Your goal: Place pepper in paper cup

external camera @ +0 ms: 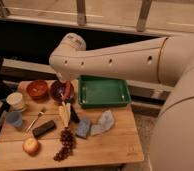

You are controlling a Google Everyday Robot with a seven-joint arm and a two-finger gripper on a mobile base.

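My gripper [64, 88] hangs below the big white arm, over the dark bowl [56, 93] at the back of the wooden table. It is shut on the pepper [63, 96], of which only a thin orange-red sliver shows beneath the fingers. The paper cup [16, 100], off-white with a wide rim, stands near the table's left edge. It is well to the left of the gripper, beyond the red-orange bowl [37, 89].
A small blue cup [13, 119] stands in front of the paper cup. A fork [35, 120], black bar [43, 128], apple [30, 145], grapes [64, 145], a yellowish item [65, 113] and blue-grey packets [95, 125] lie on the table [115, 147]. A green tray [103, 92] sits at the back right.
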